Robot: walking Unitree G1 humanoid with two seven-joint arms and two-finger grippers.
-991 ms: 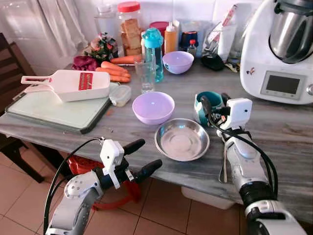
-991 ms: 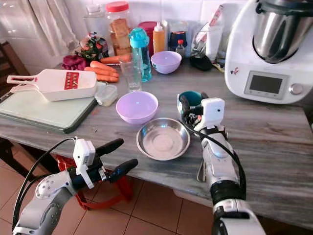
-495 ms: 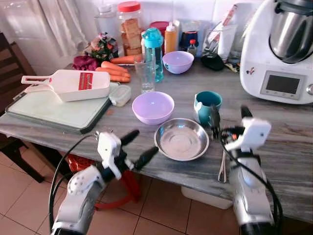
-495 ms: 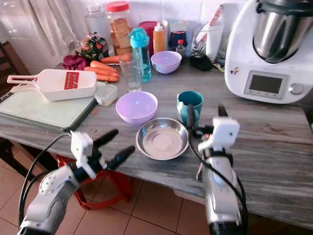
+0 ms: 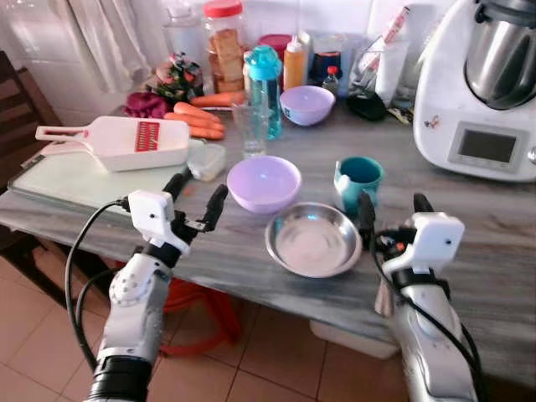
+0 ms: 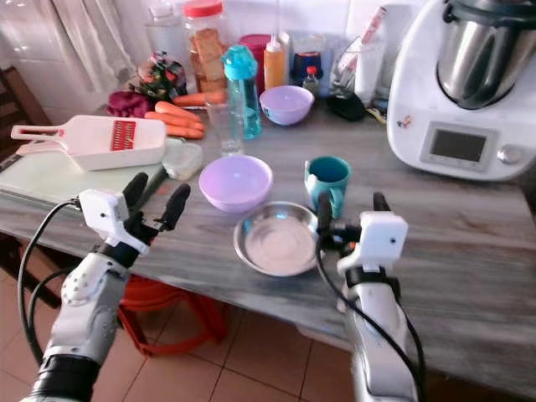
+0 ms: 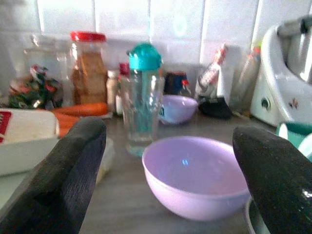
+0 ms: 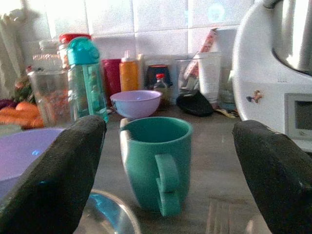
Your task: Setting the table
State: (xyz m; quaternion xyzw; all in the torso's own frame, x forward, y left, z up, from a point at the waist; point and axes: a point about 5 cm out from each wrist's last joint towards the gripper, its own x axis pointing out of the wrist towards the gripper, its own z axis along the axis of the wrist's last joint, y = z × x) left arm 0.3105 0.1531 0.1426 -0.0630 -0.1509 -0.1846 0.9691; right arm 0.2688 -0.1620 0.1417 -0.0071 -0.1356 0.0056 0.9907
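A lilac bowl (image 5: 263,182), a steel bowl (image 5: 311,239) and a teal mug (image 5: 358,181) stand together on the grey table (image 5: 243,251). A clear glass (image 5: 249,126) stands behind the lilac bowl. My left gripper (image 5: 197,197) is open over the table's front edge, left of the lilac bowl (image 7: 197,175) and pointing at it. On the near side of the mug (image 8: 156,163), my right gripper (image 5: 392,213) is open and holds nothing. The mug's handle faces it. Cutlery (image 5: 383,297) lies by the right arm, partly hidden.
A cutting board (image 5: 84,180) with a white slicer (image 5: 117,142) fills the table's left. Carrots (image 5: 197,121), a teal bottle (image 5: 264,79), jars and a small lilac bowl (image 5: 306,105) stand at the back. A white food processor (image 5: 481,92) is back right. A red stool (image 5: 188,301) sits underneath.
My left gripper rose a little higher above the table height, facing the lilac bowl. My right gripper drew back from around the mug and stays open; the mug stands where it was.
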